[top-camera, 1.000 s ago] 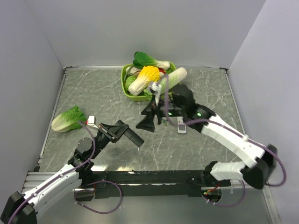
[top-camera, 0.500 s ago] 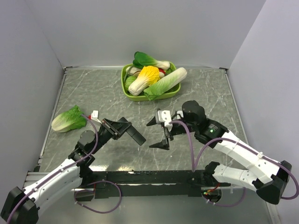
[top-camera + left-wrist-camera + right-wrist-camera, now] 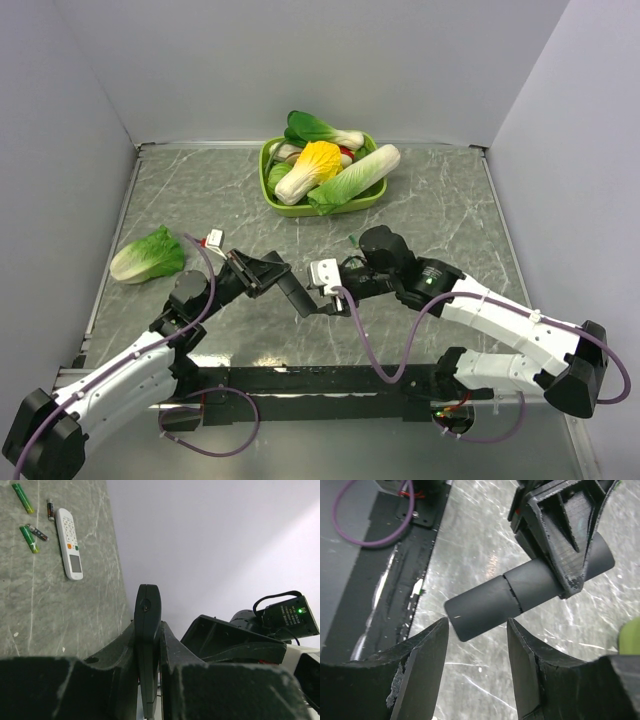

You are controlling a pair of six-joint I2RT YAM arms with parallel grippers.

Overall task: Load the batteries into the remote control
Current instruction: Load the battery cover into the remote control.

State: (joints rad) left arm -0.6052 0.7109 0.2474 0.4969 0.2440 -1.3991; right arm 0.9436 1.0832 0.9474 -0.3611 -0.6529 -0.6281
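The remote control (image 3: 520,596) — a slim, matte black bar with a rounded back and a fine seam across its width — was held off the table, clamped between the fingers of the left gripper (image 3: 268,276) just left of centre in the overhead view. From the left wrist we saw it edge-on, a thin dark blade rising from lower centre. The right gripper (image 3: 477,626) faced its free end with jaws spread wide, one finger on either side of the tip; we could not tell whether either touched it.

The batteries (image 3: 29,539) lay on the grey marbled table (image 3: 75,610) in the upper left of the left wrist view, beside a white remote (image 3: 69,543) — two green ones plain to see, two darker ones too small to read. In the overhead view the right arm covered that spot, and we could not make them out there. The black remote's other face was out of sight in every view. A green bowl (image 3: 266,175) of vegetables sat at upper centre, a lettuce leaf (image 3: 148,254) at left.
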